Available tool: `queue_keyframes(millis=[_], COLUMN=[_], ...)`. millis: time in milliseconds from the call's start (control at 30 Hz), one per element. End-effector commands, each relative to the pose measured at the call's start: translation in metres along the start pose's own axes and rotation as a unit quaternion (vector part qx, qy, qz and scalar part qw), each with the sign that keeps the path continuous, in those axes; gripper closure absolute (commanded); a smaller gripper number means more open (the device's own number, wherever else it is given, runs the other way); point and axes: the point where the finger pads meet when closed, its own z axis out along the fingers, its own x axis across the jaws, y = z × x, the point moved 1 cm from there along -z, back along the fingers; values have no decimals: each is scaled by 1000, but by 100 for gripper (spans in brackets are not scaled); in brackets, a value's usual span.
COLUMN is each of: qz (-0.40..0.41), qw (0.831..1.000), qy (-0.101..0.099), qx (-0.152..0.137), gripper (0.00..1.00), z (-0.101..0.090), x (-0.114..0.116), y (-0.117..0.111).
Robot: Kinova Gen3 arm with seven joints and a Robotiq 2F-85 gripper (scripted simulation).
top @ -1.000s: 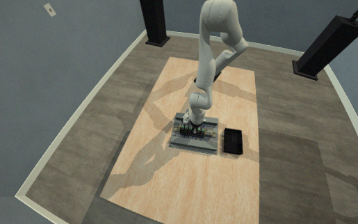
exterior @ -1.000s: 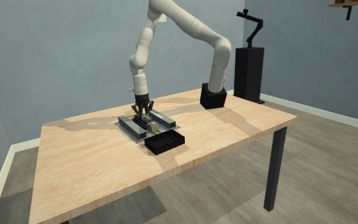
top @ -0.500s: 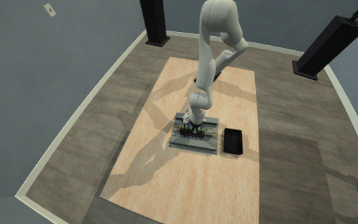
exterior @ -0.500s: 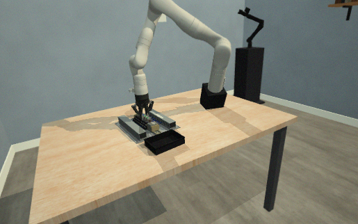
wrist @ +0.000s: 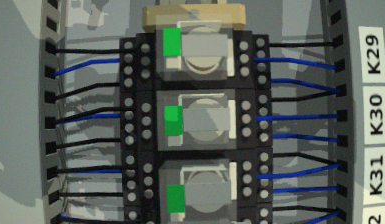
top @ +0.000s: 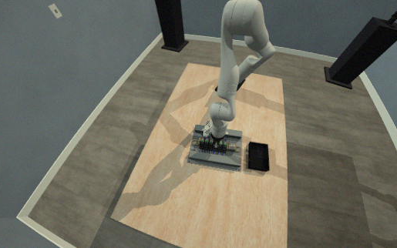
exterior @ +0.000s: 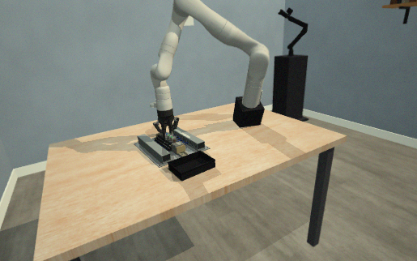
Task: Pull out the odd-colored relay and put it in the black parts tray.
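The relay panel (top: 213,159) (exterior: 153,148) lies flat on the table, with a row of relays along its middle. In the wrist view three clear relays with green buttons show, a top one (wrist: 204,45) beside label K29, a middle one (wrist: 205,120) beside K30 and a lower one (wrist: 208,192) beside K31. The other relays are out of that view or hidden. My gripper (top: 217,144) (exterior: 168,138) points down at the row and is open above the relays, holding nothing. The black parts tray (top: 258,157) (exterior: 198,169) is empty beside the panel.
Grey wire ducts run along both sides of the relay row, with black and blue wires between. A tan end block (exterior: 178,148) (wrist: 193,17) closes the row on the tray side. The arm's black base (exterior: 248,115) stands at the back of the table (top: 217,208) (exterior: 110,194).
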Motion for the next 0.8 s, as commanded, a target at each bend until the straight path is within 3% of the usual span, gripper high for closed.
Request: queue_keyframes(millis=[0,767], qz=[0,0], qw=[1000,1000], qy=[-1,-5], qx=[0,1], gripper=[100,100], z=[-1,-1], x=[-1,0], y=[0,0])
